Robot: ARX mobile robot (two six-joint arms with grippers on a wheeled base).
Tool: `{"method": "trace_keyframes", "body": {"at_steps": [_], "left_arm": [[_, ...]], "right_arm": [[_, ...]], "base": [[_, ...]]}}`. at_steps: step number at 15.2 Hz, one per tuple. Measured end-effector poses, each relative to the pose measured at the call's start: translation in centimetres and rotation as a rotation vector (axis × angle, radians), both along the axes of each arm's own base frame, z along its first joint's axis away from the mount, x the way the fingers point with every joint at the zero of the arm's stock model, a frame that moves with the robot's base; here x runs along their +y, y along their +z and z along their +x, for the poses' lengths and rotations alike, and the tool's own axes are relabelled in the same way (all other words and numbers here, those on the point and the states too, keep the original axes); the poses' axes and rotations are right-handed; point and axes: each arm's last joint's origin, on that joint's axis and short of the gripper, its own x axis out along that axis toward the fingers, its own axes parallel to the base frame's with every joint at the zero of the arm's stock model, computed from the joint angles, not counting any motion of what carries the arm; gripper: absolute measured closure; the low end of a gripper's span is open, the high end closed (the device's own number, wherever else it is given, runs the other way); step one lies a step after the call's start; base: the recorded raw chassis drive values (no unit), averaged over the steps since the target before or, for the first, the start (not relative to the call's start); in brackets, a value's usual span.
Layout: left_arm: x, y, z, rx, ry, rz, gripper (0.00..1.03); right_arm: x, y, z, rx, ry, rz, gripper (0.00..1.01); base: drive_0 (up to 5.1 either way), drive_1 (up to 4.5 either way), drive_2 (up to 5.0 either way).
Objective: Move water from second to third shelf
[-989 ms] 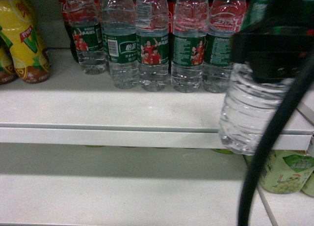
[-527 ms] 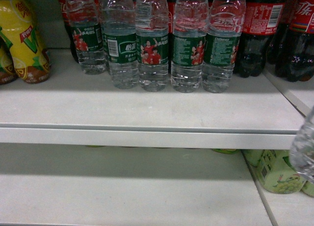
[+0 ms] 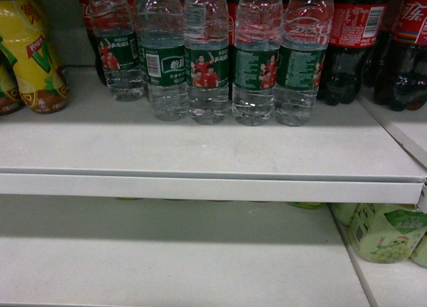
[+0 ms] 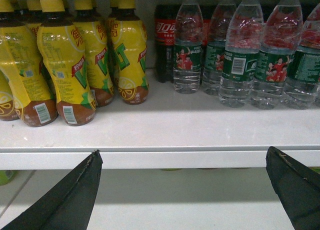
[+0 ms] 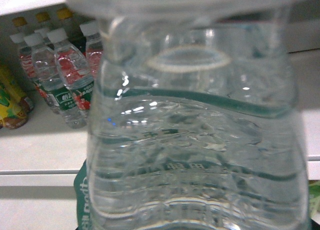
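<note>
Closest to us, in the right wrist view, the water bottle [image 5: 195, 135] fills the frame; our right tool itself is unseen there, so we cannot tell its grip. Our left tool [image 4: 182, 190] hangs wide apart, holding nothing, before the shelf edge [image 4: 160, 159]. Beyond stand yellow juice bottles [image 4: 70, 65], green-labelled water bottles [image 3: 207, 60], and cola bottles [image 3: 353, 40] behind.

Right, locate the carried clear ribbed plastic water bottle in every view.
Head: not in it.
Left wrist: not in it; left gripper open, empty.
Right wrist: clear ribbed plastic water bottle fills the picture.
Shared landmark: row of green-labelled water bottles.
</note>
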Motion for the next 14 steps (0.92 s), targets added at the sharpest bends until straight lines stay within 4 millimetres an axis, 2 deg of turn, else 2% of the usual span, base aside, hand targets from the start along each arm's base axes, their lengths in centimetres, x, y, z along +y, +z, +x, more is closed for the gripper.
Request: {"method": "trace_keyframes", "body": {"at_steps": [14], "left_arm": [[0.00, 0.00, 0.00, 0.000, 0.000, 0.000, 0.05]], "right_arm": [[-0.02, -0.07, 0.00, 0.008, -0.008, 0.000, 0.58]], "base": [[0.0, 0.00, 0.0]]}}
